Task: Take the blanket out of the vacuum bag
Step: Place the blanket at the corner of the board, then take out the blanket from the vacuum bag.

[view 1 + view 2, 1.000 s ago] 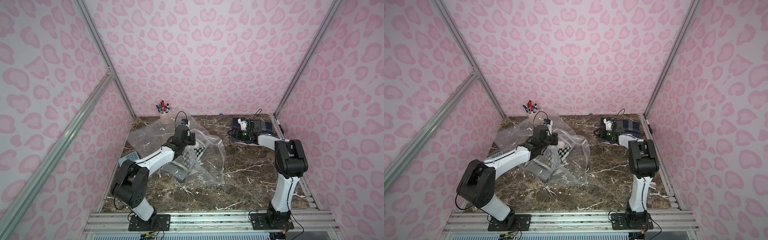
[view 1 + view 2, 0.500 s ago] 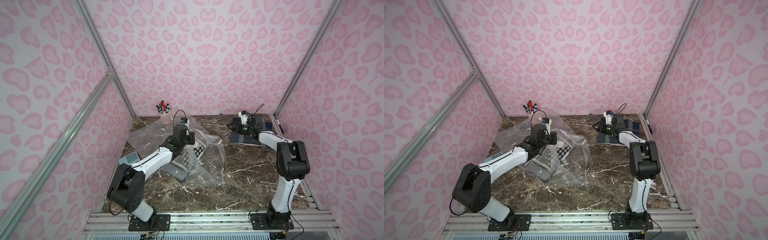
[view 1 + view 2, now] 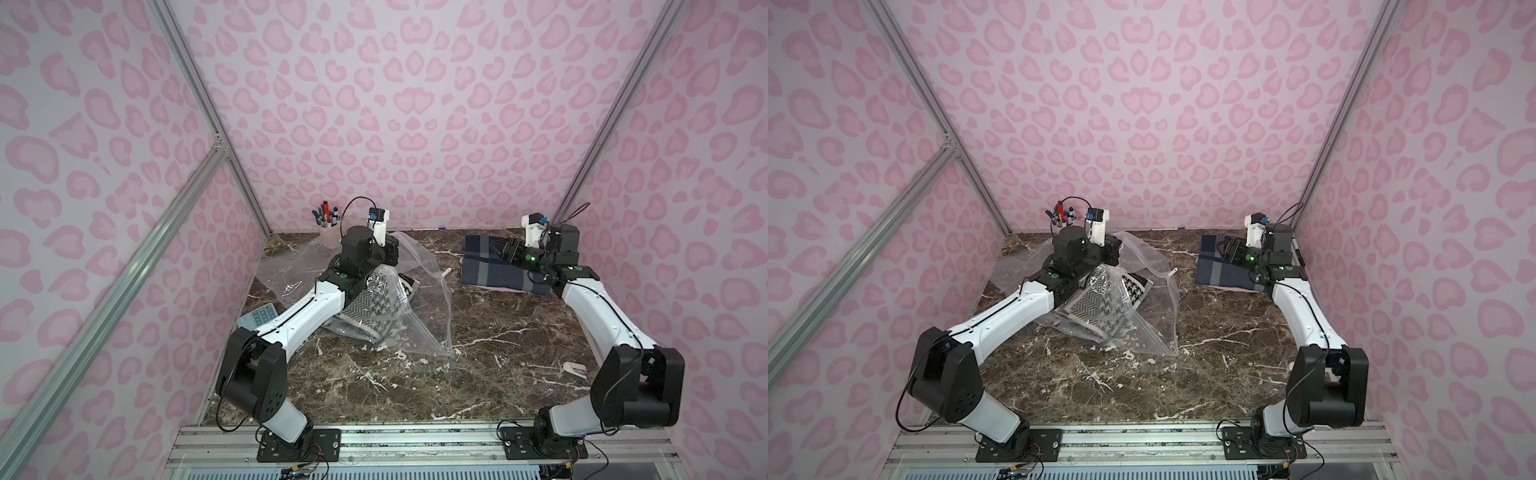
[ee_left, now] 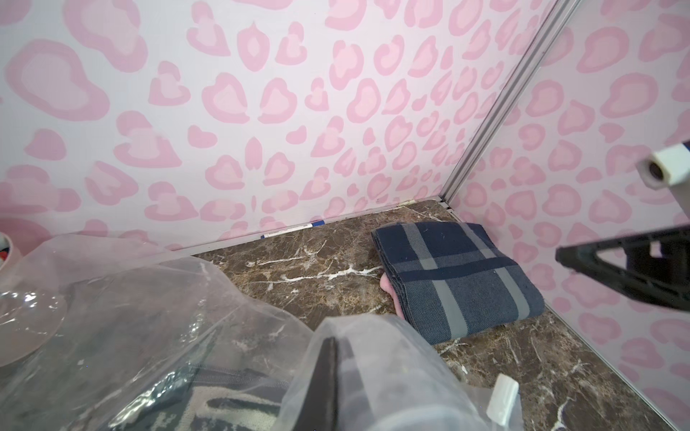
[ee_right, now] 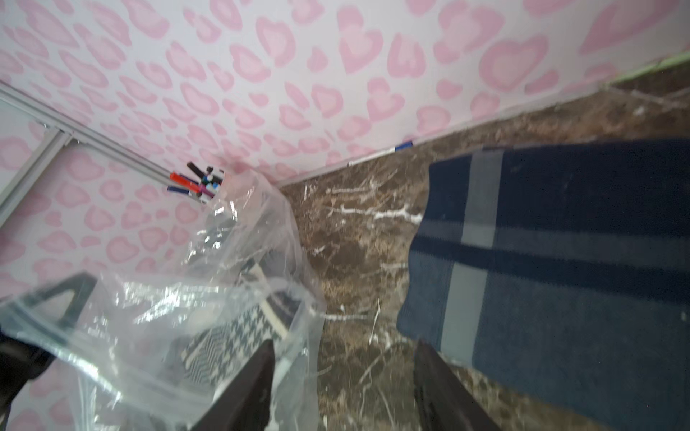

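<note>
Robotics lab test cell, enclosed. It is bounded by pink heart-print wall panels (image 3: 374, 104) set in aluminium profile framing (image 3: 124, 282). A marble-pattern tabletop (image 3: 478, 353) is fitted inside. A left arm (image 3: 307, 307) and a right arm (image 3: 594, 307) are bolted to a metal rail (image 3: 415, 440) at the front edge.

The left arm (image 3: 307, 307) and right arm (image 3: 594, 307) stretch forward, left pincer (image 4: 330, 358) clamped shut, right pincer (image 5: 345, 347) with jaws apart.

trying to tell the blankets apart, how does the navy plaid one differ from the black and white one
The navy plaid blanket lies bare on the table; the black and white blanket sits inside the vacuum bag. The navy one has broad grey stripes; the other has fine houndstooth and zigzag patterns. Both are folded.
</note>
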Robot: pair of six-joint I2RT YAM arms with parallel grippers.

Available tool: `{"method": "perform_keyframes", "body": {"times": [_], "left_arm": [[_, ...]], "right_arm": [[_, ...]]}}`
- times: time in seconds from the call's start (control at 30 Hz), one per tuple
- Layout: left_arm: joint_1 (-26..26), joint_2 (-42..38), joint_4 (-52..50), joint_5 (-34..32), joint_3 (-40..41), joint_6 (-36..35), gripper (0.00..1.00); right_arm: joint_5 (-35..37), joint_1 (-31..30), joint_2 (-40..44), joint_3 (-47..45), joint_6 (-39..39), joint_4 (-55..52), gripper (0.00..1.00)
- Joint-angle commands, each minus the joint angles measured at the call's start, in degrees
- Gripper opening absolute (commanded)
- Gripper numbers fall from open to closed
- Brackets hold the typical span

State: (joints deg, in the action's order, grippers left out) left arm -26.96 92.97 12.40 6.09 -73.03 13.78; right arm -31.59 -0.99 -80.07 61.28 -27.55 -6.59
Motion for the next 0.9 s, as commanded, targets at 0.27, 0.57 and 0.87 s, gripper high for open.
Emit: {"method": "perform_keyframes", "body": {"times": [0.27,0.57,0.87], "left_arm": [[-0.2,-0.6,5.1,2.0,3.4,0.7,0.04],[-0.3,-3.2,4.6,-0.6,7.5,0.3,0.04],[-0.3,-3.5,1.5,-1.7,5.4,-2.1,0.04]], "right_arm": [[4.8,-13.2,23.2,-17.2,-11.1,6.6,0.61],[11.7,-29.1,18.8,-18.8,-17.7,12.2,0.62],[17.1,-36.9,8.6,-26.0,-26.8,31.7,0.63]]}}
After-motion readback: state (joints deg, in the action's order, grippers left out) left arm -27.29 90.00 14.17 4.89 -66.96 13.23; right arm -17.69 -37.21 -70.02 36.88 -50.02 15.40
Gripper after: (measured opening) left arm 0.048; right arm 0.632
